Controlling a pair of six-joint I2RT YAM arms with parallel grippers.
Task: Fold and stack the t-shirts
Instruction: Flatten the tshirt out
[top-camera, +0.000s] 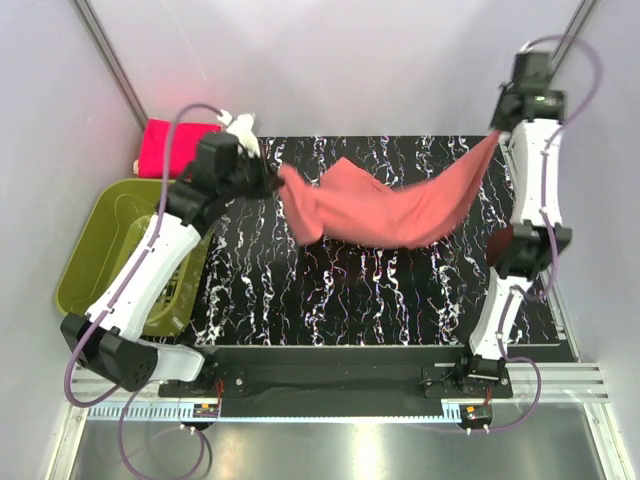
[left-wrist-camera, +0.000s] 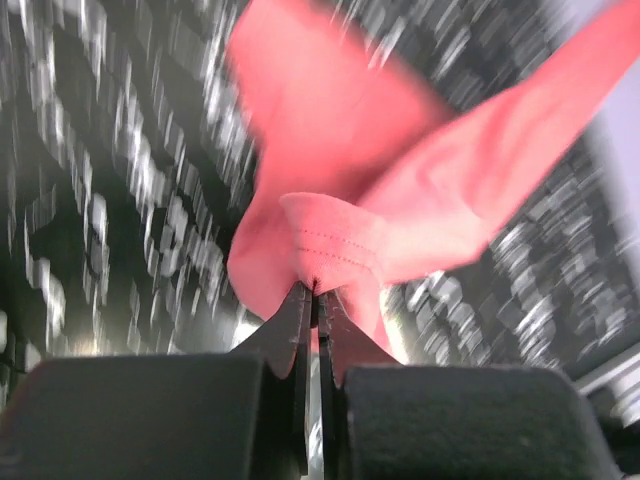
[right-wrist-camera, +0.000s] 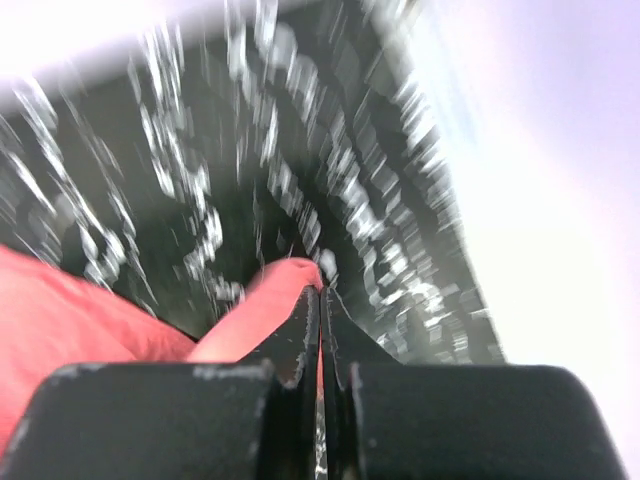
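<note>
Top external view: a salmon-coral t-shirt (top-camera: 390, 210) hangs stretched between the two arms above the black marbled table (top-camera: 350, 300), with its long axis running left to right across the far half of the tabletop. The left gripper (top-camera: 265, 185) is pinched tight on a stitched edge at the shirt's left end. The right gripper (top-camera: 497, 135) is likewise closed on a narrow corner at the right end, farther back on the table. Most of the cloth bunches and sags toward the left gripper, while the right end tapers to a taut strip. Whether the sagging middle touches the table cannot be told from above. A folded magenta t-shirt (top-camera: 165, 148) lies at the far left corner, beyond the green basket (top-camera: 100, 250) and well apart from the held shirt. The step in hand appears to be spreading the shirt before folding. Laying it flat probably calls for both arms to lower together, with its axis kept across the table.
</note>
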